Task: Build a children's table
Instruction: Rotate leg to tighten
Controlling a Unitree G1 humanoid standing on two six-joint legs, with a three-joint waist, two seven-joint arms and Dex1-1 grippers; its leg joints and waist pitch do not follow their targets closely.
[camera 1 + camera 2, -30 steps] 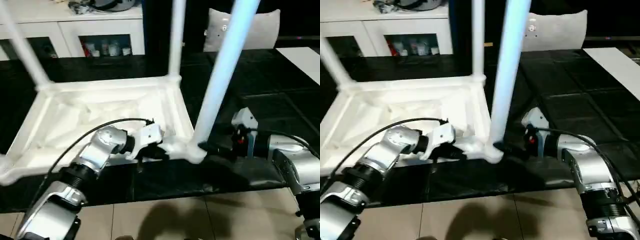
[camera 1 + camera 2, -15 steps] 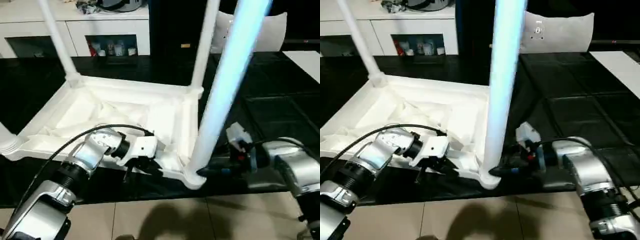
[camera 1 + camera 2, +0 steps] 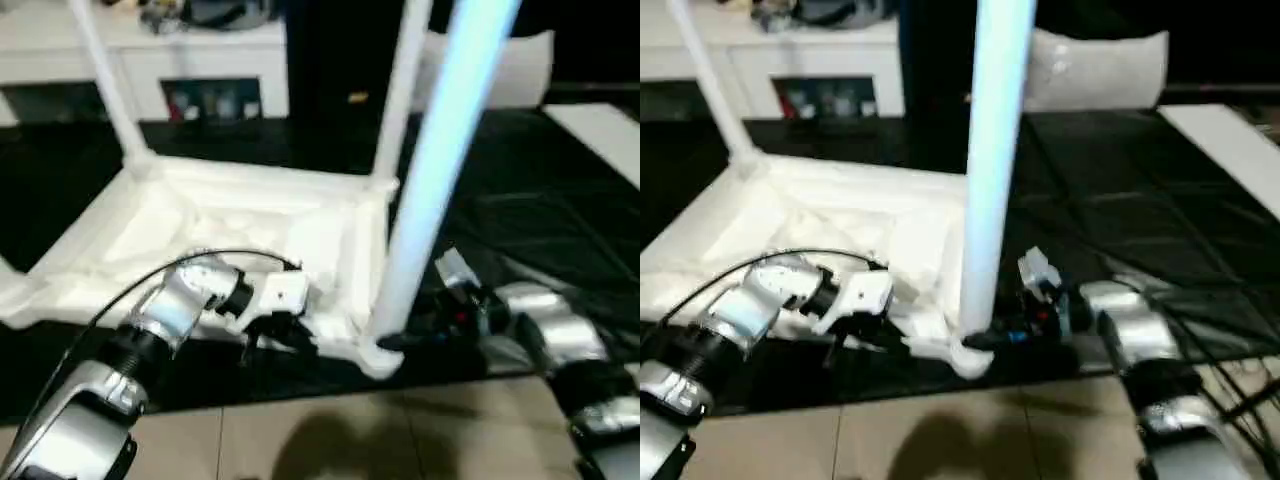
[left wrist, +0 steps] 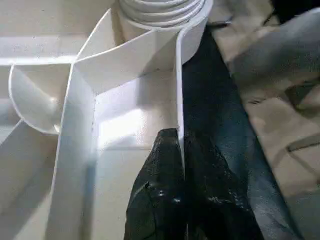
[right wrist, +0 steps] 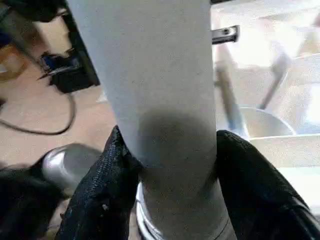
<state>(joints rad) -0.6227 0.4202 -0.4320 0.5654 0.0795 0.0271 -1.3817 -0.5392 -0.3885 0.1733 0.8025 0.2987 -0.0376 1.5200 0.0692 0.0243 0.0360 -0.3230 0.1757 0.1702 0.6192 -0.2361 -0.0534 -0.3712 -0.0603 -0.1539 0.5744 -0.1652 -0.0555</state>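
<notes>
We've got the top (image 3: 250,215) flipped upside down on the dark-covered work table, left pincer (image 4: 180,150) pinched shut on its near rim. Right pincer (image 5: 170,165) wraps the near leg (image 3: 430,170) just above its corner socket (image 3: 378,352). Both forearms reach in low and level. Best bet: keep that leg plumb and push straight down while the left steadies the rim.

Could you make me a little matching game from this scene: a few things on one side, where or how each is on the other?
Things:
1. left gripper
2. right gripper
3. table top
4. white cabinet

States:
A. lying upside down on the dark mat, legs pointing up
B. standing at the back, behind the table
C. fingers pinched on a thin rim wall of the top
D. fingers on either side of the nearest leg, close to its socket

Pairs: 1-C, 2-D, 3-A, 4-B
</notes>
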